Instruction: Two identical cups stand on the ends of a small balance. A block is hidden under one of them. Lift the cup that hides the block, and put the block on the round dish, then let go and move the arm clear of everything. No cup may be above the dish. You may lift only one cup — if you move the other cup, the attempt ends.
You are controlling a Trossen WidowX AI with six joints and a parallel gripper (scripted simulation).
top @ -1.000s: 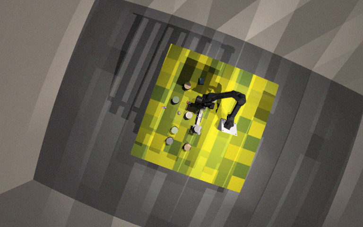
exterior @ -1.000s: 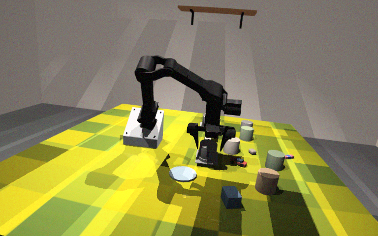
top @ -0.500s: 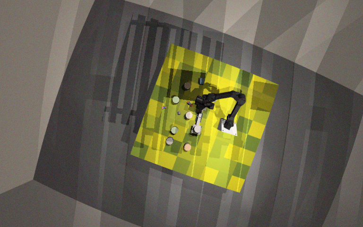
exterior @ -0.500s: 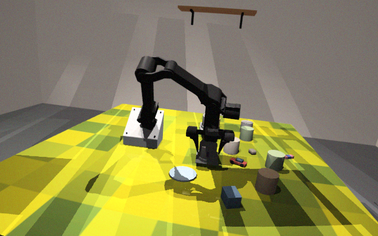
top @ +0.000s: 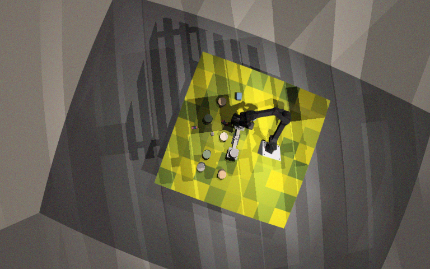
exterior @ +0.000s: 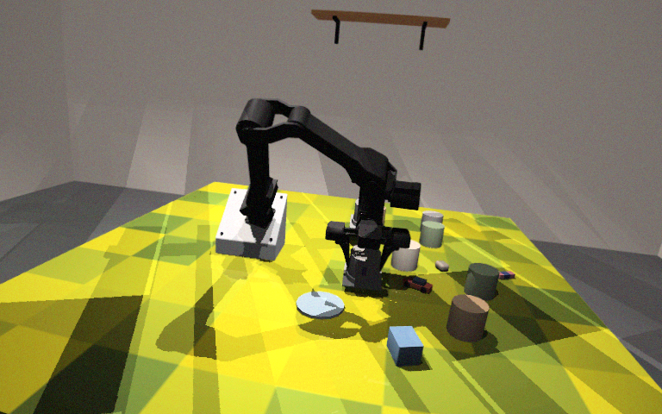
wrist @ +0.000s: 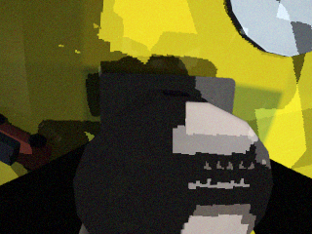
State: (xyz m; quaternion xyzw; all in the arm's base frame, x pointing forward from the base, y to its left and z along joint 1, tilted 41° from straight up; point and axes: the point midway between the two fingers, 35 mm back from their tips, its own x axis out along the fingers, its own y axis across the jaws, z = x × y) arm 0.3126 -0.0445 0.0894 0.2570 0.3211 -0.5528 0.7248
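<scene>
The balance (top: 235, 139) lies on the yellow table in front of the arm's base. My gripper (exterior: 365, 263) (wrist: 167, 147) (top: 237, 121) is down over its near end and is open around the grey cup (exterior: 363, 274) (wrist: 163, 175), one finger on each side. The cup still sits on the balance end. The other cup (top: 233, 153) stands on the far end; in the exterior view the arm mostly hides it. The pale blue round dish (exterior: 319, 304) (wrist: 273, 3) lies flat a short way beside the near cup. No block shows.
A blue box (exterior: 403, 345) (top: 238, 95) lies near the dish. A red toy car (exterior: 418, 284) (wrist: 16, 143) is beside the near cup. Several loose cylinders stand around: brown (exterior: 467, 316), dark green (exterior: 480, 280), cream (exterior: 405, 256), pale green (exterior: 431, 234).
</scene>
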